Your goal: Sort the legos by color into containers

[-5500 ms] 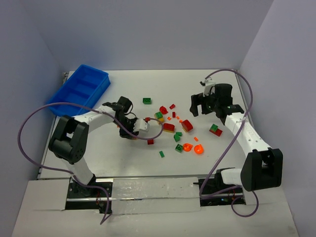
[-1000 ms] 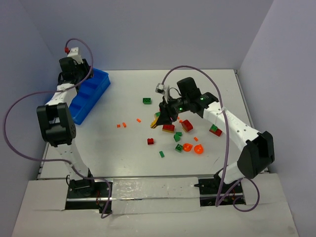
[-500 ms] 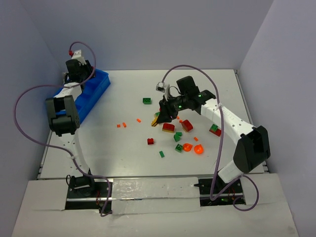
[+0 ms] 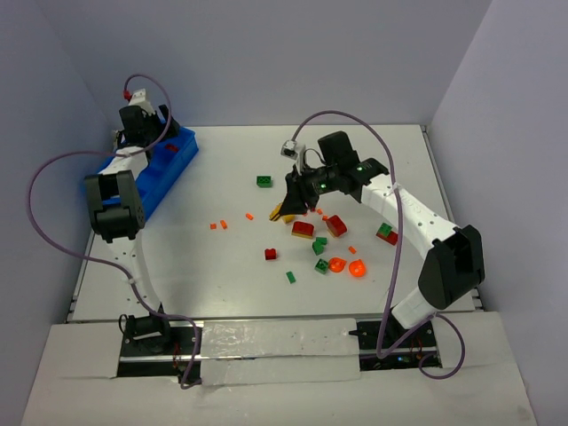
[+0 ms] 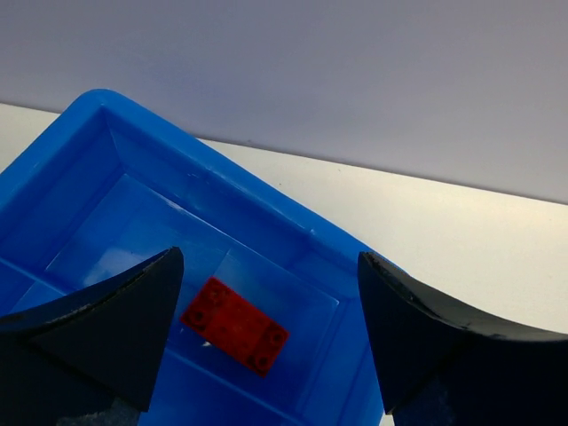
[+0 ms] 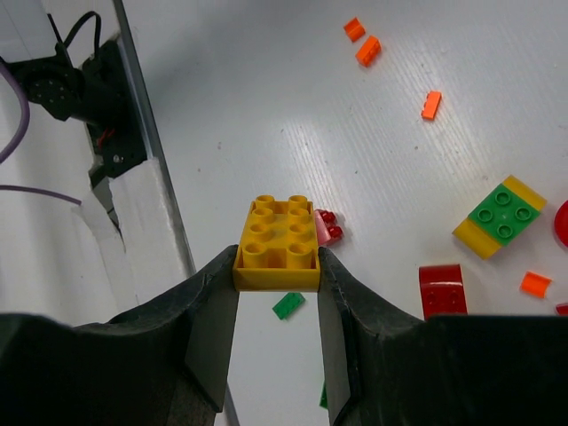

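Observation:
The blue bin (image 4: 146, 175) stands at the table's far left. My left gripper (image 4: 145, 133) hovers over its far end, open, with nothing between the fingers. In the left wrist view that gripper (image 5: 271, 266) frames a red brick (image 5: 235, 326) lying flat in a compartment of the bin (image 5: 222, 182). My right gripper (image 4: 289, 204) is mid-table, shut on a yellow brick (image 6: 277, 232), which it holds above the table surface. Loose legos lie around it: a green brick (image 4: 264, 181), red bricks (image 4: 303, 229), translucent orange pieces (image 4: 357, 267), and orange bits (image 4: 218, 224).
Under the right gripper lie a small red piece (image 6: 328, 226), a green plate (image 6: 288, 304), a green-on-yellow brick (image 6: 499, 216) and a red brick (image 6: 442, 288). A green and red pair (image 4: 386, 233) sits at the right. Walls close the table's back and sides.
The left gripper's jaws have opened over the bin, and the red brick now lies in a compartment. The right gripper has moved left and closed on the yellow brick.

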You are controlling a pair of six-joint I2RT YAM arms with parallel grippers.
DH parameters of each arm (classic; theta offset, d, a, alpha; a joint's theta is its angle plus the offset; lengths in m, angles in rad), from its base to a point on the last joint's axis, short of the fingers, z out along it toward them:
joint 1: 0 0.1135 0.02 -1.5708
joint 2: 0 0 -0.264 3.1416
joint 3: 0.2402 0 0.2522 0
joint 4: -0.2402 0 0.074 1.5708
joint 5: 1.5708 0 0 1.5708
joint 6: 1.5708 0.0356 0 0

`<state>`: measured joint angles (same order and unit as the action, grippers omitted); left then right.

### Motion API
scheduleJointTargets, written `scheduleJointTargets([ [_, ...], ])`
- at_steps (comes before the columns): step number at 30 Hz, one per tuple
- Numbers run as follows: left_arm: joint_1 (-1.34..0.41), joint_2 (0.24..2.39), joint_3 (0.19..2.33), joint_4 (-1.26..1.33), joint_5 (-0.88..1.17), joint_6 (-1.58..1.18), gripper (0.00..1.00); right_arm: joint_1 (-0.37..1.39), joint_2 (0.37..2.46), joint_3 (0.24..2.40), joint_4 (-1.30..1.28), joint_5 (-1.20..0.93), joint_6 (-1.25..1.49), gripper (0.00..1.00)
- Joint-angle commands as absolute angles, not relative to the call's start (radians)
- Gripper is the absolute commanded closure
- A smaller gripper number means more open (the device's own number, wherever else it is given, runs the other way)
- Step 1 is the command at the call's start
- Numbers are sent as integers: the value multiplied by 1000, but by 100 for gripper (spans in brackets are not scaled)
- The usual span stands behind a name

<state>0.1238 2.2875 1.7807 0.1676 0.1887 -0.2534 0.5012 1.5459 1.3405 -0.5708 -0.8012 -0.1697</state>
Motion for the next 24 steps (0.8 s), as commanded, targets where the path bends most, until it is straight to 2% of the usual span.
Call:
scheduleJointTargets([
  [1, 132, 2157, 1824, 133, 307, -283, 16, 494, 1515, 1393, -467, -799, -84, 100],
  [3, 139, 2088, 1801, 110, 451, -296, 20, 494, 1506, 1394, -423, -801, -50, 100],
  [6, 140, 1965, 1750, 4, 863, -254, 24, 495, 1504, 1403, -383, -841, 4, 100],
  [8, 132, 1870, 1655, -25, 1061, -304, 26, 495, 1508, 1405, -351, -882, 49, 100],
  [9, 128, 1787, 1530, 53, 1174, -350, 27, 497, 1509, 1401, -317, -902, 81, 100],
  [12, 78, 1612, 1283, 160, 1276, -434, 28, 498, 1508, 1372, -231, -951, 161, 100],
  [15, -6, 1445, 1113, 78, 1296, -314, 27, 502, 1533, 1381, -175, -1024, 259, 100],
  [19, -115, 1327, 1059, -139, 1201, -101, 26, 508, 1558, 1373, -66, -1074, 381, 100],
  [24, -184, 1312, 1115, -344, 1120, 105, 26, 506, 1608, 1370, -21, -1043, 523, 100],
])
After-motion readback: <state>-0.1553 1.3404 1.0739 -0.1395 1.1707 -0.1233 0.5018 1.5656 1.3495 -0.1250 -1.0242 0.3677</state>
